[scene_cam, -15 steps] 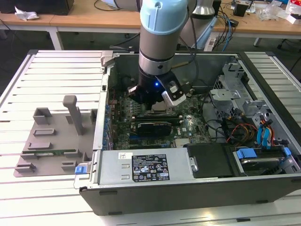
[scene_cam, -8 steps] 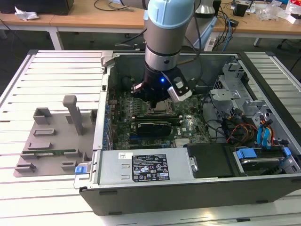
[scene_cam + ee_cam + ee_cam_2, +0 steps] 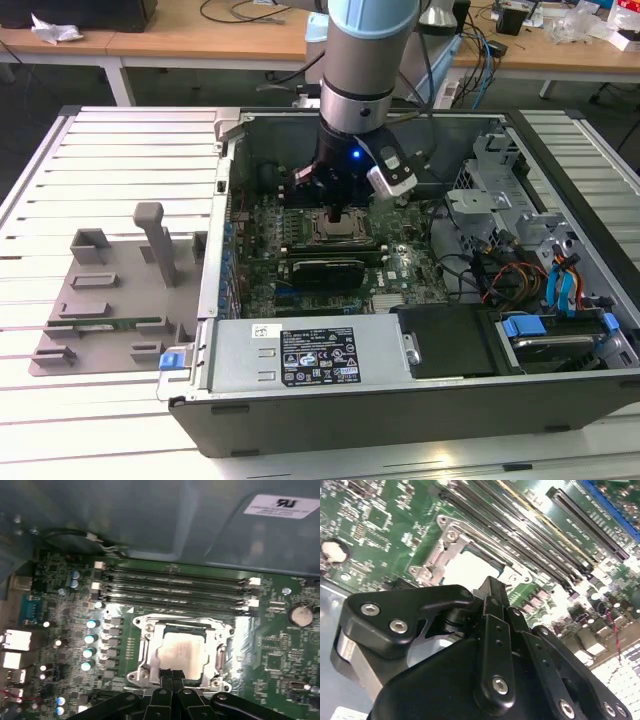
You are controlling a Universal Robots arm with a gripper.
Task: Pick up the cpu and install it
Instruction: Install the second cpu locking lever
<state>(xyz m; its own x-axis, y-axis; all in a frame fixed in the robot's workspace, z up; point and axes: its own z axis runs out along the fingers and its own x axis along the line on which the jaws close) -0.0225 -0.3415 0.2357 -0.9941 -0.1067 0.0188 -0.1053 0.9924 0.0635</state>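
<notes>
The cpu [image 3: 182,649] is a pale silver square lying flat inside the metal socket frame [image 3: 145,630] on the green motherboard. It also shows bright in the second wrist view [image 3: 467,570] and under the arm in the exterior view [image 3: 337,227]. My gripper [image 3: 172,673] hangs directly over the socket inside the open computer case [image 3: 230,260]. Its two black fingertips [image 3: 165,672] are pressed together at the chip's near edge, with nothing visible between them. In the second wrist view the gripper [image 3: 492,586] tapers to a point just above the chip.
Several black memory slots [image 3: 175,587] run beside the socket. A coin battery [image 3: 301,614] sits on the board. The power supply [image 3: 300,355] fills the case's front. Drive cages and cables [image 3: 520,270] crowd the exterior view's right. A grey fixture [image 3: 110,290] holding a green memory stick [image 3: 110,323] lies at the left.
</notes>
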